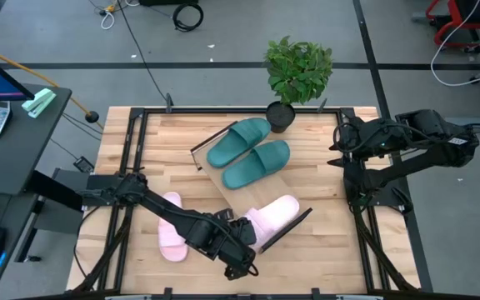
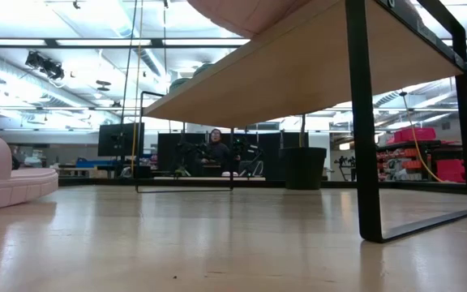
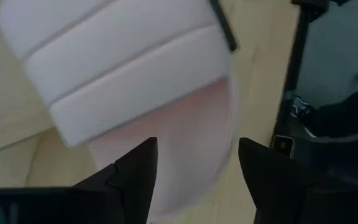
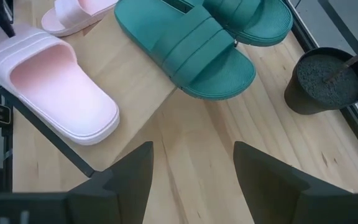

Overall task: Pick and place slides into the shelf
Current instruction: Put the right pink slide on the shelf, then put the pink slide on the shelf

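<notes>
The shelf (image 1: pixel 223 179) lies slantwise across the middle of the table (image 1: pixel 323 250), one barred end toward 10 o'clock and the other toward 4 o'clock. Two green slides sit on its 10 o'clock half, side by side: one (image 1: pixel 238 141) nearer the plant pot (image 1: pixel 280 117), the other (image 1: pixel 257 162) just beside it toward 4 o'clock. A pink slide (image 1: pixel 272 218) rests on the shelf's 4 o'clock end, its toe toward 8 o'clock. The second pink slide (image 1: pixel 170 227) lies on the table at 8 o'clock from the shelf, off the board.

The left gripper (image 1: pixel 244 233) reaches across from the table's 9 o'clock edge and sits at the toe of the pink slide on the shelf. In the left wrist view its fingers (image 3: pixel 135 171) stand wide apart just above that slide (image 3: pixel 160 124), gripping nothing.

The right gripper (image 1: pixel 340 142) waits at the table's 2 o'clock corner, well apart from the slides. In the right wrist view its fingers (image 4: pixel 132 171) are spread wide and empty, looking over the shelf (image 4: pixel 135 99), a green slide (image 4: pixel 185 50) and the pink slide (image 4: pixel 48 87).
</notes>
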`<state>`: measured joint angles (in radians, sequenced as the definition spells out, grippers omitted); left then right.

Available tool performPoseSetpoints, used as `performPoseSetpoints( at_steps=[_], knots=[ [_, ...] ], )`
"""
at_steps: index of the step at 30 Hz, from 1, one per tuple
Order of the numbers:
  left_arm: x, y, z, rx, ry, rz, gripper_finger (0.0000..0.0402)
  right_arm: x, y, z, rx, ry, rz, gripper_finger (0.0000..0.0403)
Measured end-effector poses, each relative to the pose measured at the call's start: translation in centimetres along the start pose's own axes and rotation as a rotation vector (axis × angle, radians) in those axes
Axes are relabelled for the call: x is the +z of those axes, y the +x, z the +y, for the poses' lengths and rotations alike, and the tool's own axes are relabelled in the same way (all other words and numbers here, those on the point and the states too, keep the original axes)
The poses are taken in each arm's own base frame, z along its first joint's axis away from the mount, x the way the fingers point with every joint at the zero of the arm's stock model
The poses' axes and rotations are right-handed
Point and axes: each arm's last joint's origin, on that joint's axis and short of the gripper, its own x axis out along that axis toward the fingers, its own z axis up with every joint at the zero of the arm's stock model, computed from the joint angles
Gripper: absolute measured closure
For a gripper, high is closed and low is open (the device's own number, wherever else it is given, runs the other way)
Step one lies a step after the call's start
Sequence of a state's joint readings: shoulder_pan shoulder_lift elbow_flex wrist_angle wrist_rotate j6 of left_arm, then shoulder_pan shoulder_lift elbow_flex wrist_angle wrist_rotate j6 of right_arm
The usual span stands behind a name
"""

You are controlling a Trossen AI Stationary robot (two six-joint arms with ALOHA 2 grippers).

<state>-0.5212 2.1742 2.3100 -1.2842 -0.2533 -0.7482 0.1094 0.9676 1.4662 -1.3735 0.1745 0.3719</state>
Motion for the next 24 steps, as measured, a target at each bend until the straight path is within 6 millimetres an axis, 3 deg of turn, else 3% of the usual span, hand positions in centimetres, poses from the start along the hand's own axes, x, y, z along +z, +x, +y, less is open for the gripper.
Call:
performPoseSetpoints(
  at_steps=[16,24],
  knots=[
    [0.3,0.0,0.3,0.011,-0.015,-0.007,0.0211,0.0,0.0,0.0,0.0,-0.002,0.0,0.0175],
    [-0.2,-1.4,0.4,-0.004,-0.106,0.008,0.0209,0.0,0.0,0.0,0.001,-0.002,0.0,0.0175]
  ],
)
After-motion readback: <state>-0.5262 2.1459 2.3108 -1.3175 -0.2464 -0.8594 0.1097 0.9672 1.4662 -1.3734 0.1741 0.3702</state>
